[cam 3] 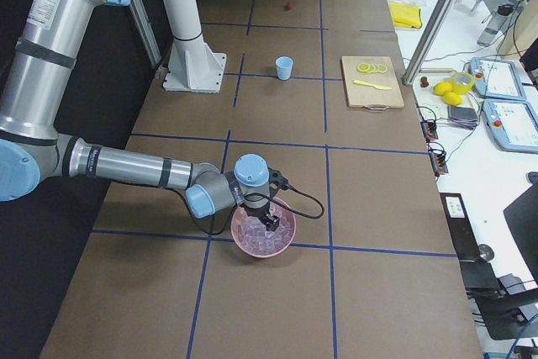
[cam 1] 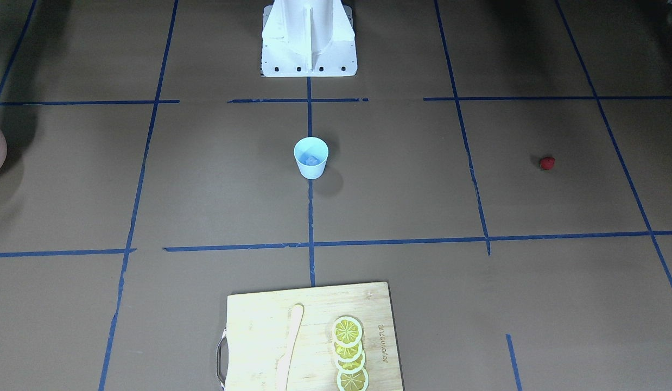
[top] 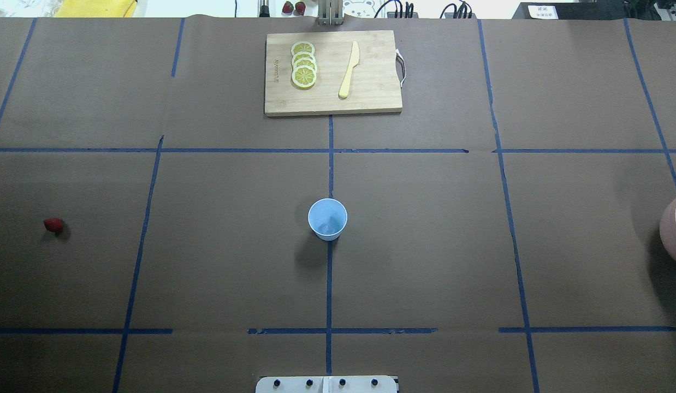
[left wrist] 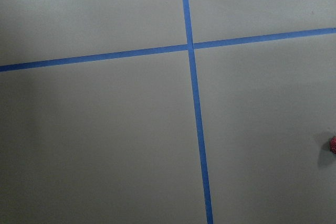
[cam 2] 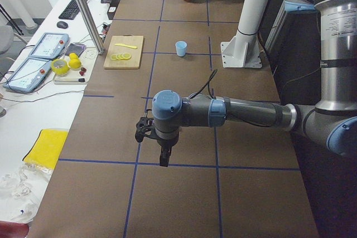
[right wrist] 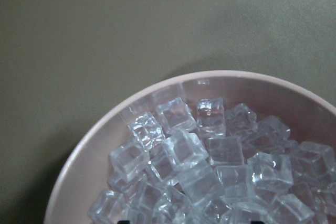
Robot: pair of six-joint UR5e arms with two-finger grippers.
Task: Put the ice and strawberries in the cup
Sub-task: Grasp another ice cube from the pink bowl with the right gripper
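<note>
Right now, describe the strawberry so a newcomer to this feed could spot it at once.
Find the bamboo cutting board at the table's far edge, come toward the robot to the light-blue cup on the centre tape line, then look far out to the robot's left. The strawberry lies there alone on brown paper: small and dark red, unlike the yellow lemon slices on the board.

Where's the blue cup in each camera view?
Front-facing: cup at picture centre.
Overhead: cup at centre.
Exterior left: cup upper middle.
Exterior right: cup upper middle.
Left wrist: not in it.
Right wrist: not in it.
Landmark: cutting board, below the cup front-facing, above it overhead, beside it in side views.
</note>
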